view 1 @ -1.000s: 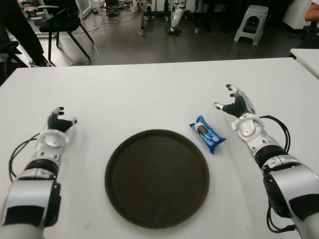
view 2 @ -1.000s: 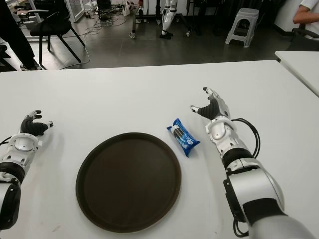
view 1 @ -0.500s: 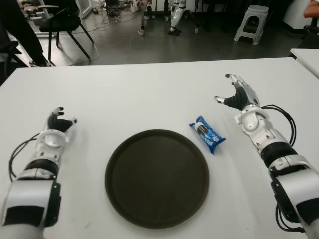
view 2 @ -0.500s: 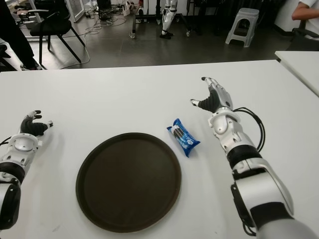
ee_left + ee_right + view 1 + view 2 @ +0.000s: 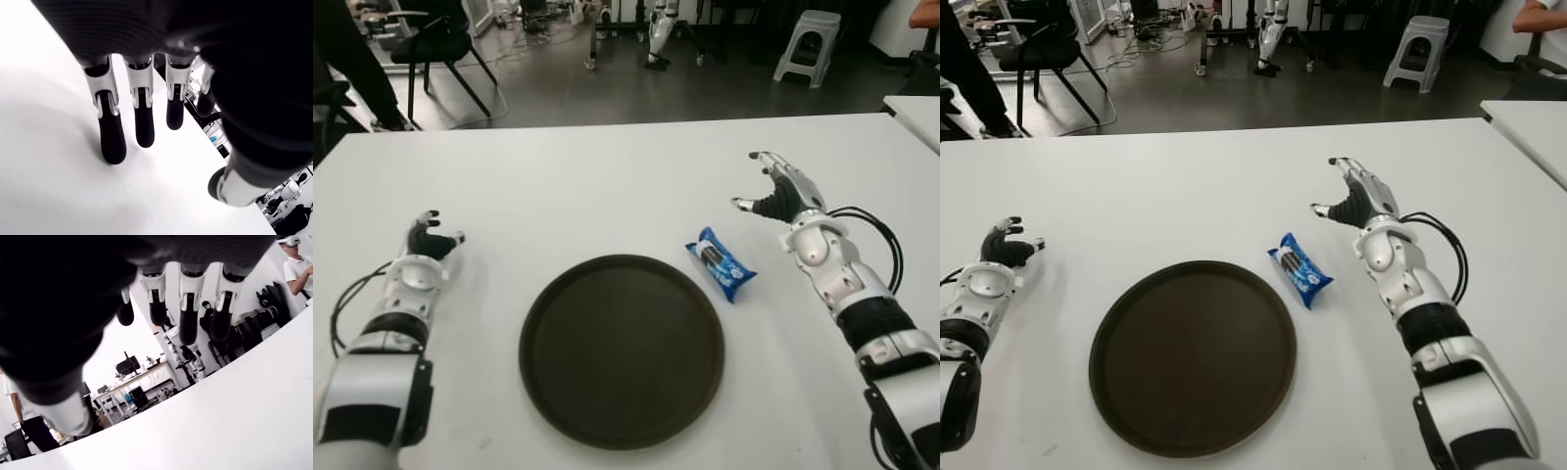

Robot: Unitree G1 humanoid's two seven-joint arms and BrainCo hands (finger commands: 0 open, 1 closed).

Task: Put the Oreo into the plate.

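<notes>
Right hand [image 5: 781,199] spread, empty, beyond Oreo [image 5: 720,263] — beside plate [image 5: 621,350]; left hand [image 5: 426,245] apparently loose.

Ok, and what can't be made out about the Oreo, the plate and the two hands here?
- Oreo pack: lettering too small in the eye views; absent from both wrist views.
- Right hand: whether it touches the table is unclear; its wrist view shows open fingers only.
- Left hand: palm hidden by its own back.
- Plate: underside hidden.
</notes>
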